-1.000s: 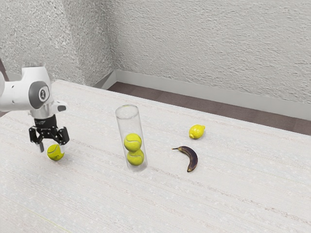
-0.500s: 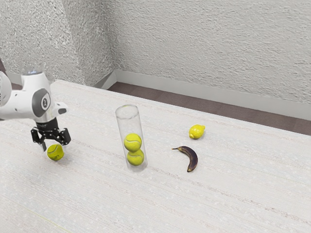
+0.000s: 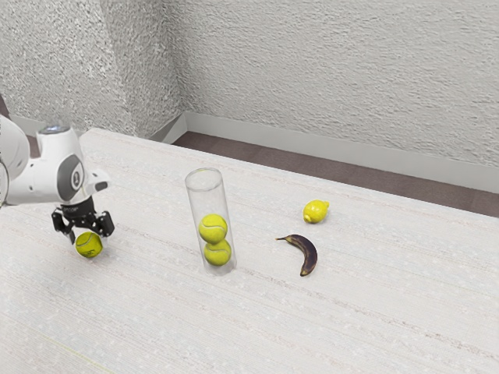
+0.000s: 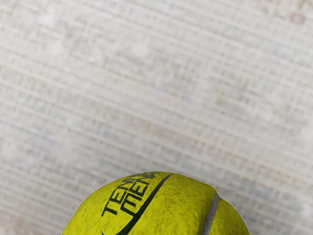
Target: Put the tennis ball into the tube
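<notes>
Low over the loose tennis ball (image 3: 89, 245), my gripper (image 3: 86, 236) stands open, its fingers spread and their tips partly hidden around the ball. That ball rests on the table at the exterior view's left. In the wrist view the tennis ball (image 4: 156, 210) shows dark lettering and a grey seam, large and close under the hand. A clear tube (image 3: 206, 187) stands upright near the middle of the exterior view, its top open. Inside are two more tennis balls, an upper one (image 3: 213, 229) and a lower one (image 3: 217, 252).
On the tube's far side from my gripper lie a yellow lemon (image 3: 316, 211) and a dark banana (image 3: 307, 253). The pale table (image 3: 374, 312) stretches toward the exterior view's right, with a textured wall (image 3: 327, 78) behind it.
My hand has come down closer around the loose ball, with the arm lower too. The loose ball, tube, lemon and banana have kept their places.
</notes>
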{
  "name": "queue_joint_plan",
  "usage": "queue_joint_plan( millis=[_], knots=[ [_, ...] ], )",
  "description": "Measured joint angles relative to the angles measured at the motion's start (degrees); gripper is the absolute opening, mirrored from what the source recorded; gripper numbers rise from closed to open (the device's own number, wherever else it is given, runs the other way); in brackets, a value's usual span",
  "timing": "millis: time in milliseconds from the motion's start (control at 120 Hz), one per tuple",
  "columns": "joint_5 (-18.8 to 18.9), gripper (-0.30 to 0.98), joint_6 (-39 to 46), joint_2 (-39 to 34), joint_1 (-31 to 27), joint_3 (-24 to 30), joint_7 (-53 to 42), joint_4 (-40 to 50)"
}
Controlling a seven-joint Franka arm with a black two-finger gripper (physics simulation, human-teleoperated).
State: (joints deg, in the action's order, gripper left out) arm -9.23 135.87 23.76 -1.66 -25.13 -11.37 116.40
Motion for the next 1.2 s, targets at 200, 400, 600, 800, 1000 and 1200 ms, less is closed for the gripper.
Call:
queue_joint_plan(
  millis=[200, 400, 600, 800, 1000, 1200],
  knots=[
    [-0.9, 0.66, 0.8, 1.2, 0.0, 0.0, -0.1, -0.1],
    [-2.0, 0.62, 1.1, 1.4, -0.1, 0.0, -0.3, 0.0],
    [-2.3, 0.44, 1.3, 1.4, 0.0, 0.0, -0.4, 0.0],
    [-1.5, 0.34, 1.0, -1.1, 0.4, -0.1, 0.0, -0.2],
    [0.0, 0.31, -3.8, -7.4, 3.2, -0.3, 0.5, -4.8],
    [2.0, 0.3, -17.0, -8.2, 5.4, 1.2, 1.9, -18.4]
  ],
)
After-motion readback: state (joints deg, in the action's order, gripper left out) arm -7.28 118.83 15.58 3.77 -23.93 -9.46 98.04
